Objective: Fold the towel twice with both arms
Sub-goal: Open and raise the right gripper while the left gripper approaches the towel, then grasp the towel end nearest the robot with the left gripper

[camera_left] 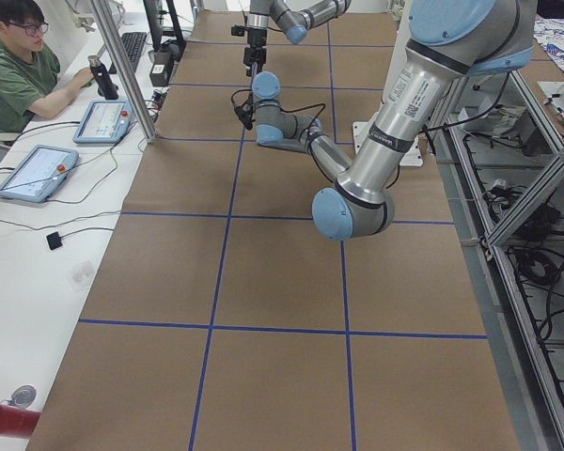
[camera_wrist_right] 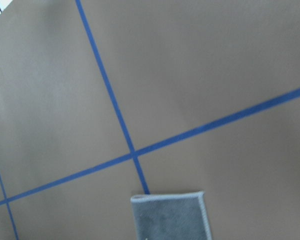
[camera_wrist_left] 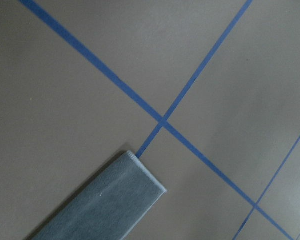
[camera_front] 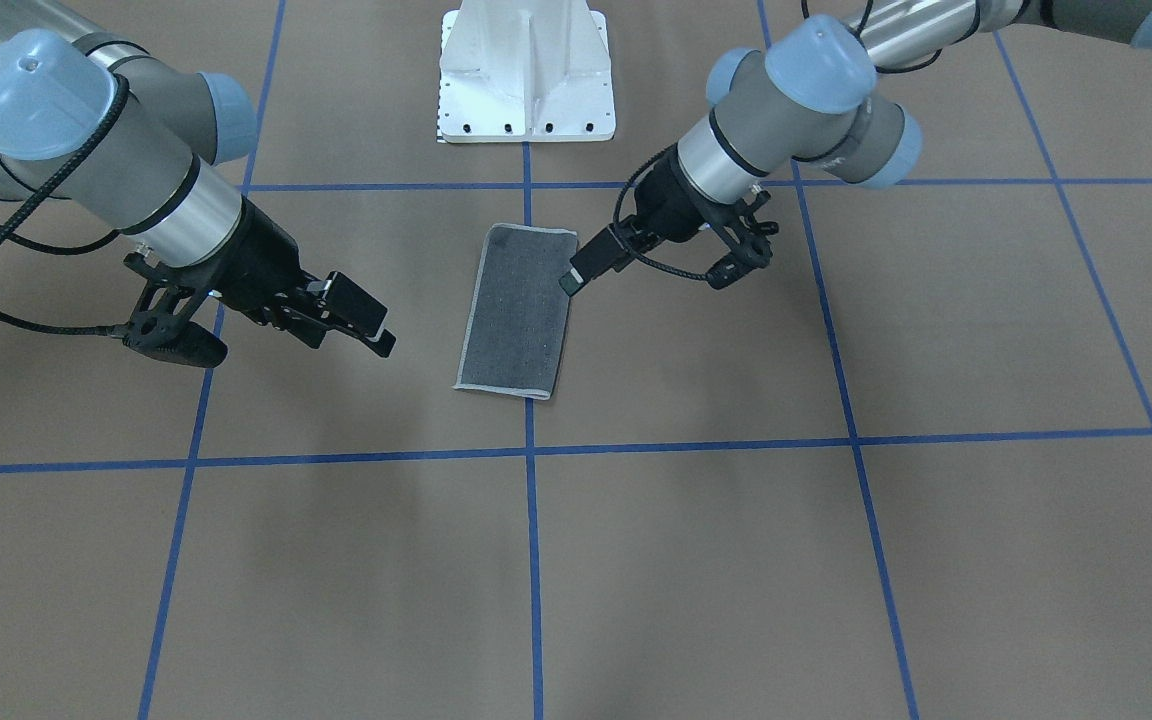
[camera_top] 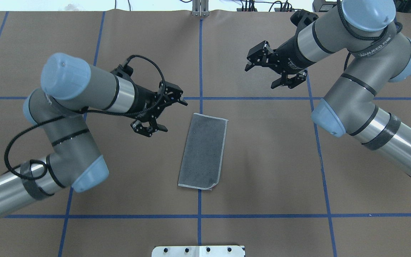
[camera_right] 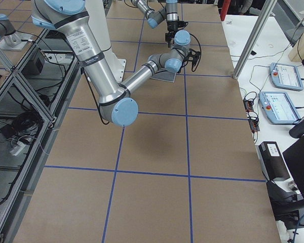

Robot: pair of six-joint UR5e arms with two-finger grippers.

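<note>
Left gripper [camera_top: 174, 116] and right gripper [camera_top: 260, 77]: jaws spread wide, both empty. Folded towel [camera_top: 203, 155] lies flat between them, touching neither.

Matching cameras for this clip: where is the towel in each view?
Front-facing: centre, towel.
Overhead: centre.
Exterior left: cannot make it out.
Exterior right: cannot make it out.
Left wrist: bottom left.
Right wrist: bottom centre.
Shared landmark: blue tape line meeting its short end.
</note>
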